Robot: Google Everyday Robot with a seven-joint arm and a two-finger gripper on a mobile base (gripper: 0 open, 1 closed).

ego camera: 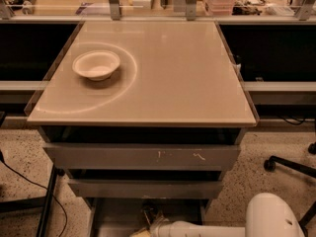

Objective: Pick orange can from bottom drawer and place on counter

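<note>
The bench (pixel 182 73) carries a white bowl (pixel 96 65) near its left rear, inside a faint ring mark; below it sit two closed grey drawer fronts (pixel 143 157), the upper one scuffed; the bottom drawer (pixel 113 216) stands pulled out at the lower edge of the view; the white arm (pixel 222 228) reaches in from the lower right, and its end effector (pixel 156 226) is down inside that drawer; a small gold-and-dark shape there, apparently the orange can (pixel 147 214), lies right at its tip; whether the end effector is open, closed, or gripping the can, I cannot tell.
</note>
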